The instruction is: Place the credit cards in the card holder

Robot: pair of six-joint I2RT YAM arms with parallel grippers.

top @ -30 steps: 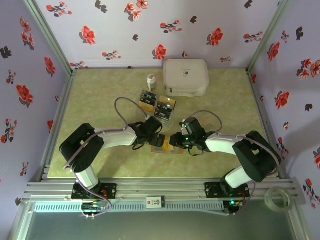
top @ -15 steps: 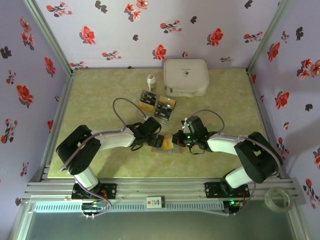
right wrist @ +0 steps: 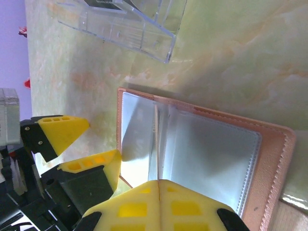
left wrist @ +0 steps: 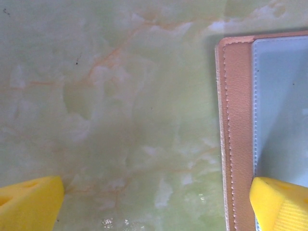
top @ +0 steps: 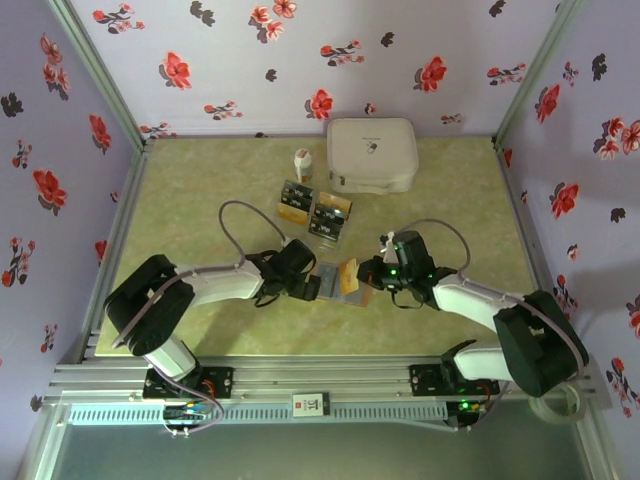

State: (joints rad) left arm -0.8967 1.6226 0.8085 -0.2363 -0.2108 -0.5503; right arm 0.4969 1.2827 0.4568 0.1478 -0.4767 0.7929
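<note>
Bracing side, left pincer (top: 308,284): fingers stood wide apart and gripped nothing; one fingertip lay over the left edge of the card holder (right wrist: 211,159), the other over the bare surface (left wrist: 120,96).
Card holder: one; it lay opened flat on the surface between the two pincers, grey-silver sleeves facing up.
Gold-orange card (top: 348,276): one; it stood on edge over the middle of the holder, at a sleeve mouth.
Right pincer (right wrist: 159,192): fingers were together, clamped on the near edge of that card.
Step in hand: judged to be feeding this card into a sleeve; it was not yet seated.
Next move: likely called for keeping the card in line with the slot and sliding it home without buckling it, while the left side kept the flap from shifting.
Spare cards (top: 318,210): black and gold-orange, racked in a clear stand (right wrist: 130,29) just behind the holder, in two groups; too small to count.
Other things: one white bottle (top: 302,162) and one white case (top: 372,155) at the far side.
</note>
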